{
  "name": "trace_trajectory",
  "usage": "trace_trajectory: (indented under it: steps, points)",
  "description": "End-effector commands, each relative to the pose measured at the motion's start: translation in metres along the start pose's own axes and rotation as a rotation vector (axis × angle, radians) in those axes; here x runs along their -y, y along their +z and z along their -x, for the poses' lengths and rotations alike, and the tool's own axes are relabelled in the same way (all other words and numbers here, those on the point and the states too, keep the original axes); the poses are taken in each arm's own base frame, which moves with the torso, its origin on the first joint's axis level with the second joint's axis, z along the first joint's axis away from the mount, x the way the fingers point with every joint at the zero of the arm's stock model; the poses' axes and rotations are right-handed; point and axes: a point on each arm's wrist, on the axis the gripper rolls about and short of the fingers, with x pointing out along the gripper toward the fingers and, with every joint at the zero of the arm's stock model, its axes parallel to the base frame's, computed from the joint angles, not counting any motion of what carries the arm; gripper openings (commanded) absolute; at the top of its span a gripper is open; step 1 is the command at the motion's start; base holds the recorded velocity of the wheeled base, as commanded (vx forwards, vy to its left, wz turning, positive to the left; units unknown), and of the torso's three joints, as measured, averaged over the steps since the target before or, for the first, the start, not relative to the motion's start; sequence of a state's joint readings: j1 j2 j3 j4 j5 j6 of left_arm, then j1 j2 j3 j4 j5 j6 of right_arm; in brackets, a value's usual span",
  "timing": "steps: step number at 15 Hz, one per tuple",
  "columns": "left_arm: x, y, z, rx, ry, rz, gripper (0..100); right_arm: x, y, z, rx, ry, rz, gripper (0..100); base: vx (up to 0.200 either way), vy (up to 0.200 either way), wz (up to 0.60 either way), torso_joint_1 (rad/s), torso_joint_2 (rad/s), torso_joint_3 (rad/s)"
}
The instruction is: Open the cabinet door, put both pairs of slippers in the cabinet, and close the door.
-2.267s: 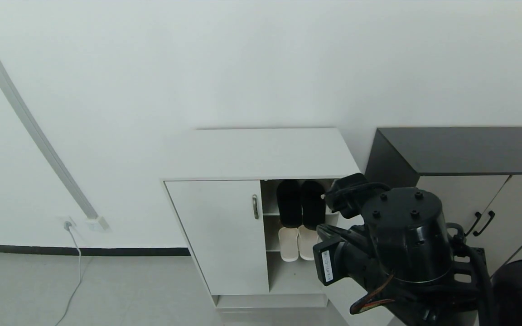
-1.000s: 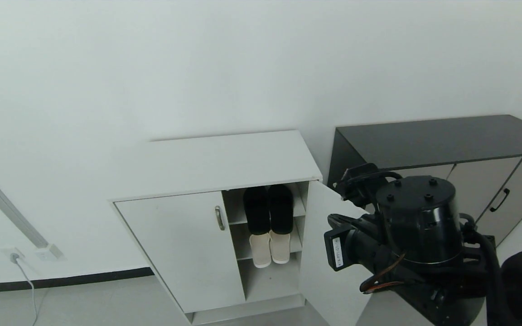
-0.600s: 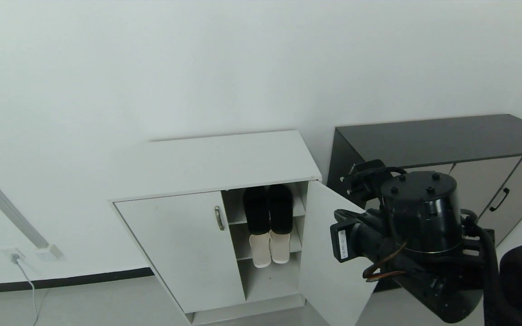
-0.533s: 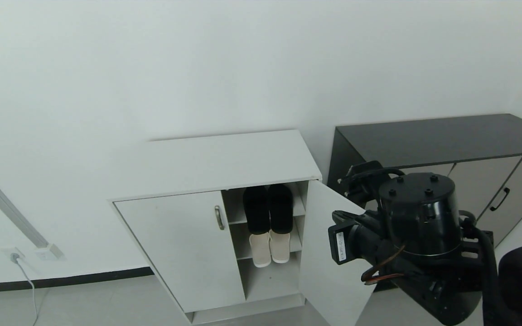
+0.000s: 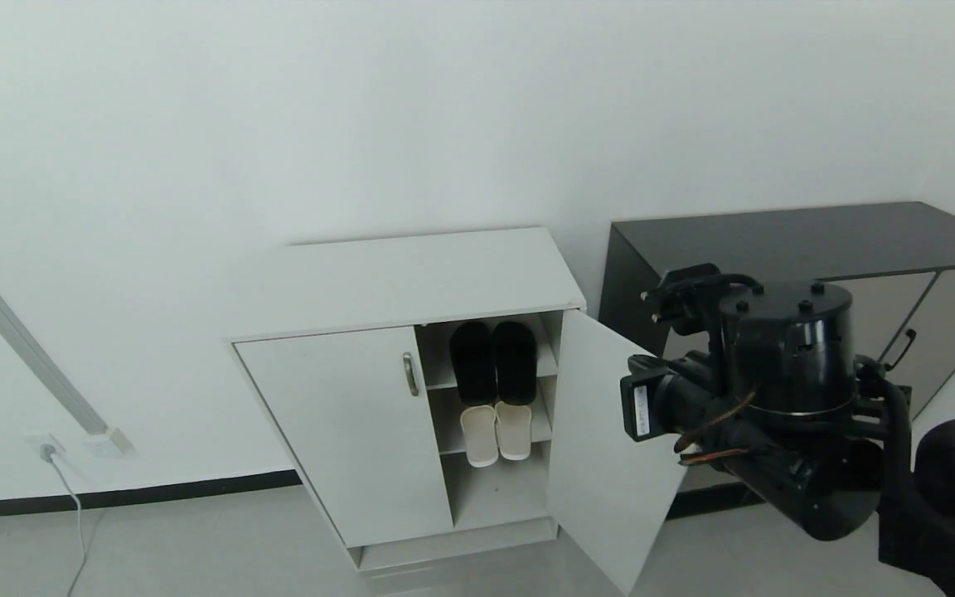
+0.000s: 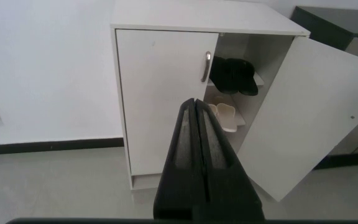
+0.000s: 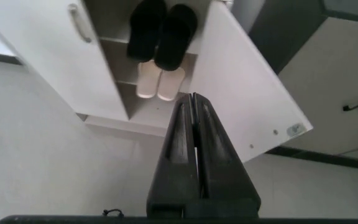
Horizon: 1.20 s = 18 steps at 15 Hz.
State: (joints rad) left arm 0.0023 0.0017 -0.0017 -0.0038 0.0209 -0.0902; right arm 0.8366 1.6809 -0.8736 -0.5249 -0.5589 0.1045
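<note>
A: Entry, cabinet. You have the cabinet [image 5: 411, 278] against the wall. Its left door [image 5: 353, 431] is shut. Its right door [image 5: 602, 456] stands wide open, hinged on the side next to the dark sideboard [image 5: 792, 236].

B: Confirmed. The handle [image 5: 409, 374] sits upright on the left door, at the edge beside the opening.

A: Slippers?

B: You have both pairs inside, in the open half. The black slippers [image 5: 494, 361] lie side by side on the upper shelf [image 5: 548, 369], near ends jutting past its front edge. The cream slippers [image 5: 494, 431] lie directly below on the middle shelf [image 5: 537, 435], side by side and touching, and they overhang the front edge the same way.

A: Left side?

B: Your left gripper [image 6: 196, 102] has its fingers pressed together with nothing between them. It hangs in the air out in front of the cabinet, apart from it, pointed at the left door near the handle.

A: Right side?

B: Your right gripper [image 7: 194, 96] is likewise pinched together and carries nothing. It is in the air to the right of the opening, apart from the door. In the head view your right arm [image 5: 784, 390] is close by the right door's free edge, in front of the sideboard. Contact there: cannot tell.

A: Surroundings: wall socket [image 5: 50, 452] with a cable plugged in, low on the wall, well to the left of the cabinet.
</note>
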Motion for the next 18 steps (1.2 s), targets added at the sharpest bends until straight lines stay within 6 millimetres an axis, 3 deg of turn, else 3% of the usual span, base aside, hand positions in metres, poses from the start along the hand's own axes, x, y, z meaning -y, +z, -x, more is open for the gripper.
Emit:
trace_trajectory:
  steps: [1, 5, 10, 18]
  points:
    - [0.0, 0.0, 0.0, -0.001, 0.001, 0.0, 0, 0.009, 0.01, -0.015, 0.012, -0.046, -0.019, 0, 0.0, 0.0, 0.0, 0.0, 0.0, 0.0]
    - [0.0, 0.0, 0.0, 0.0, 0.003, 0.002, 0, 0.032, 0.013, -0.055, -0.006, -0.111, -0.045, 0, 0.0, 0.0, 0.0, 0.0, 0.0, 0.0]
    - [0.0, 0.0, 0.0, 0.0, 0.003, 0.0, 0, 0.042, 0.02, -0.096, -0.027, -0.136, -0.065, 0, 0.0, 0.0, 0.0, 0.0, 0.0, 0.0]
    - [0.0, 0.0, 0.0, -0.001, 0.001, 0.0, 0, 0.076, -0.018, -0.144, -0.134, -0.183, -0.125, 0, 0.0, 0.0, 0.0, 0.0, 0.0, 0.0]
